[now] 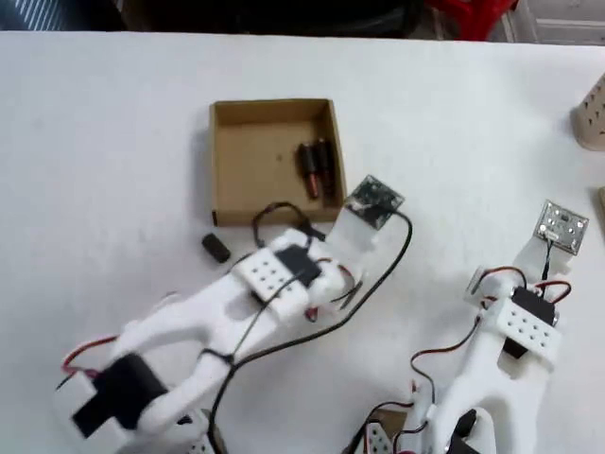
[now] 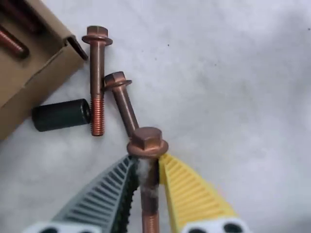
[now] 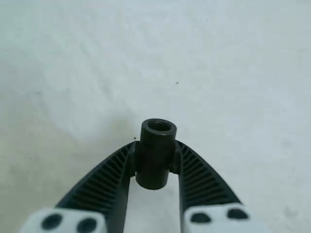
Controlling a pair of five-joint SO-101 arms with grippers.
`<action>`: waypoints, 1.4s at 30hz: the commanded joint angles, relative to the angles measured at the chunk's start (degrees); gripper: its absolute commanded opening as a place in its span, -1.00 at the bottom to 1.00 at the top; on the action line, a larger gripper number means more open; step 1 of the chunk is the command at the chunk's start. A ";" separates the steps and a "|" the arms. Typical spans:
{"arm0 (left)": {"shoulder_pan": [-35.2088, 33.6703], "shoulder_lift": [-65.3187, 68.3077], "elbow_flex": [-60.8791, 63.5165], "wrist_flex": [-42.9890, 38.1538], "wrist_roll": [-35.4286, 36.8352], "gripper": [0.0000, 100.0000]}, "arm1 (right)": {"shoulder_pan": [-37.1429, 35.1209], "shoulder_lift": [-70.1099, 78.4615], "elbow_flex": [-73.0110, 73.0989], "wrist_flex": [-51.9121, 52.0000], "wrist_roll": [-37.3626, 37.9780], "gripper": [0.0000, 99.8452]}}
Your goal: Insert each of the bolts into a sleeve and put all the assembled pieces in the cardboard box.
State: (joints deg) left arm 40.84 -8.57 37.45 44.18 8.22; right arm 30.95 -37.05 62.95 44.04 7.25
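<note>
My left gripper (image 2: pixel 146 162), with one grey and one yellow finger, is shut on the shank of a copper bolt (image 2: pixel 147 143), just under its hex head. Past it, two more copper bolts (image 2: pixel 96 77) (image 2: pixel 121 99) lie on the white table, touching each other. A black sleeve (image 2: pixel 60 115) lies on its side beside them, near the corner of the cardboard box (image 2: pixel 34 77). My right gripper (image 3: pixel 154 162) is shut on another black sleeve (image 3: pixel 156 141), held with its open bore facing the camera. In the high view the cardboard box (image 1: pixel 236 161) holds assembled pieces (image 1: pixel 317 168).
The left arm (image 1: pixel 236 303) reaches just in front of the box, with a loose black sleeve (image 1: pixel 216 248) beside it. The right arm (image 1: pixel 520 326) stands farther right over bare table. A beige perforated object (image 1: pixel 591 118) sits at the right edge.
</note>
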 commanded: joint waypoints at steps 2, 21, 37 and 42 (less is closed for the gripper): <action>-1.01 -15.43 8.62 -5.19 -2.20 -0.96 | -5.67 -0.84 0.88 -0.92 0.44 -0.97; -46.90 -72.75 45.89 -7.30 -1.76 -0.96 | -32.57 -0.92 0.79 -0.75 0.35 -0.97; -50.42 -88.13 57.58 -7.30 -2.11 -0.96 | -62.90 -17.54 1.93 -3.82 0.35 -0.97; -50.42 -88.13 57.58 -7.30 -2.11 -0.96 | -67.56 -18.07 10.99 -21.76 0.35 -0.97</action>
State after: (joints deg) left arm -9.19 -95.52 95.38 38.20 6.64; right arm -33.41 -53.14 69.01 36.13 7.25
